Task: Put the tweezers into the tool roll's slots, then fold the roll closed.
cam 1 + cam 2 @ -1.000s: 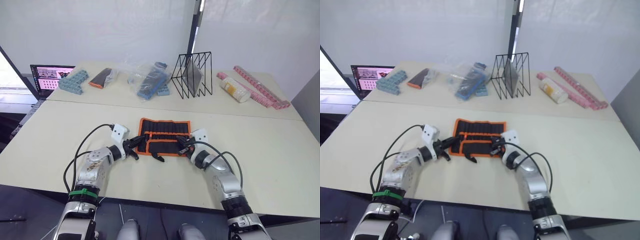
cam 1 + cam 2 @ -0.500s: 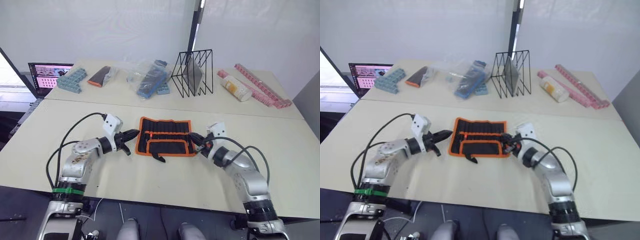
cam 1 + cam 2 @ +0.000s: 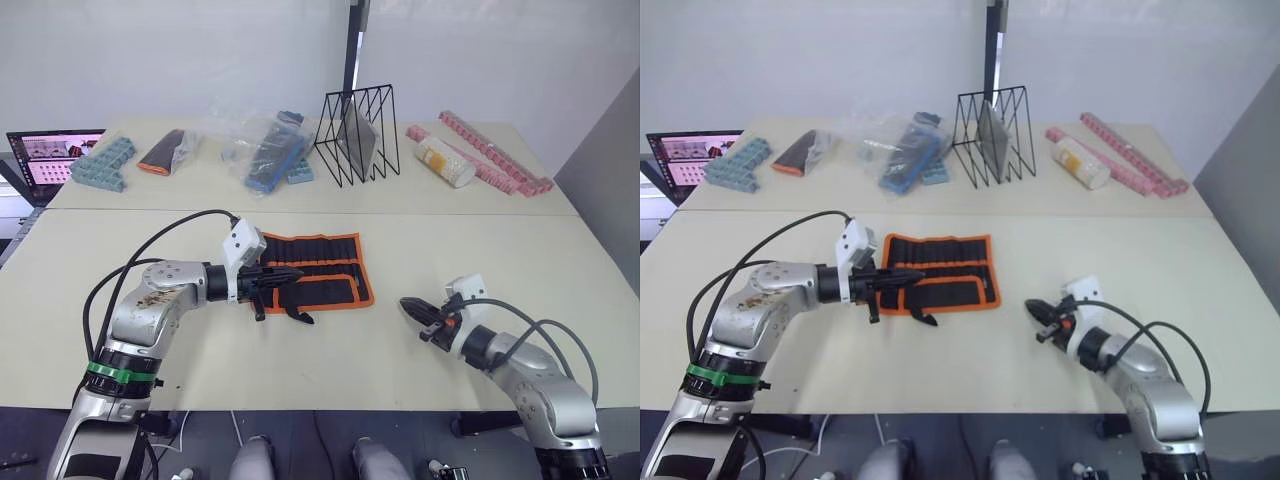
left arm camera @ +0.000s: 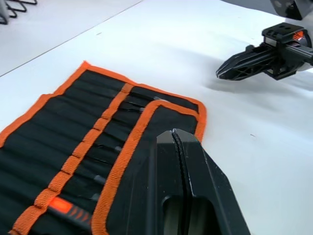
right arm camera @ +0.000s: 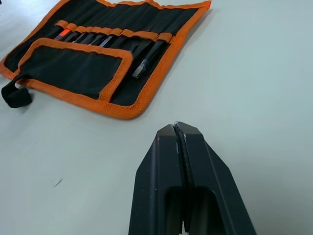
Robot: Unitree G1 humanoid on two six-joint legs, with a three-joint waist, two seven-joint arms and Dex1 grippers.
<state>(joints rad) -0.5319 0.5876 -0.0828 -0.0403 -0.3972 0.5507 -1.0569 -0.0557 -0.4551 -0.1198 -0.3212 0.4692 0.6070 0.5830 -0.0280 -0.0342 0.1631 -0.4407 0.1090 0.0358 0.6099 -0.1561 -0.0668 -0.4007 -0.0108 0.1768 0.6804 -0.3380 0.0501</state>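
1. Tool roll [image 3: 311, 276] lies unfolded on the surface [image 3: 330, 360], tweezers [image 5: 146, 61] tucked into its slots.
2. Left pincer [image 3: 295, 272] stretches level over the roll, clenched, empty.
3. Right pincer [image 3: 408, 304] hangs well right of the roll, pointing at it, clenched, empty.

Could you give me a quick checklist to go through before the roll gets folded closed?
1. Tweezers seated in the slots: ok for those visible; count cannot tell.
2. Tool roll lying flat and open on the table: ok.
3. Left pincer over the roll's near edge, shut and empty: ok.
4. Right pincer off the roll, shut and empty: ok.
5. Strap free at the roll's corner: ok.
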